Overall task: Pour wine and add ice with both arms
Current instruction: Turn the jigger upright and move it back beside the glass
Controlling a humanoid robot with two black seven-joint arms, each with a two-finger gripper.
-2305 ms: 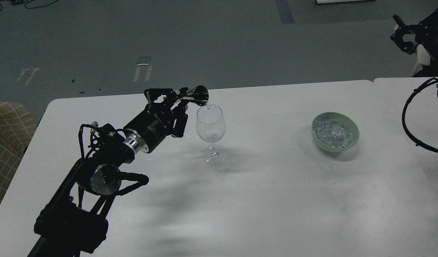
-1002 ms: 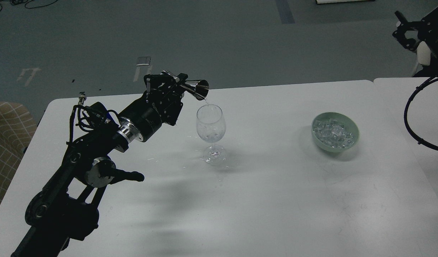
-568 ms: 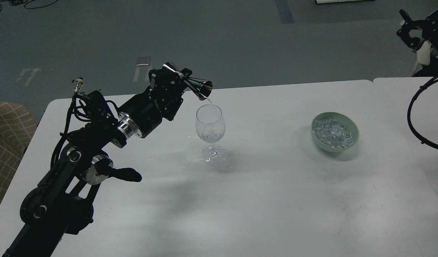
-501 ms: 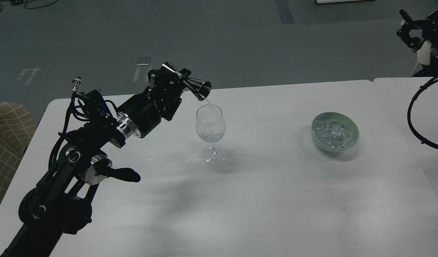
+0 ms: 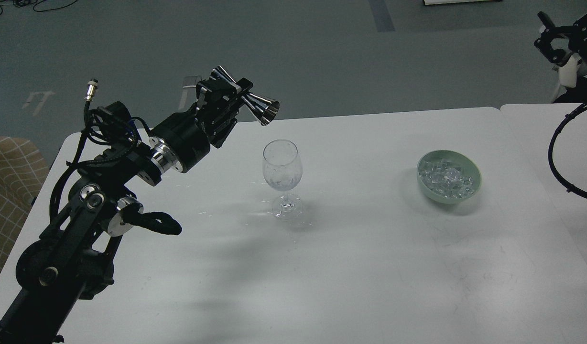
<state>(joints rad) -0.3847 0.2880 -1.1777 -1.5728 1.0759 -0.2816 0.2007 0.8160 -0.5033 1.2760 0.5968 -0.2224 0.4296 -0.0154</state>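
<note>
A clear wine glass stands upright on the white table. A little clear wine lies in its bowl, barely visible. My left gripper is shut on the waist of a shiny steel jigger, tilted with its mouth pointing right and down, above and left of the glass rim. No stream shows. A green bowl of ice cubes sits to the right. My right gripper is at the top right corner, raised off the table; its fingers cannot be told apart.
A second white table adjoins on the right, with a looped black cable over it. A checked cloth lies beyond the left edge. Small droplets dot the table around the glass foot.
My left arm has lifted and drawn the jigger up and left, away from the glass rim. The pouring stream has stopped. The right gripper has barely shifted.
</note>
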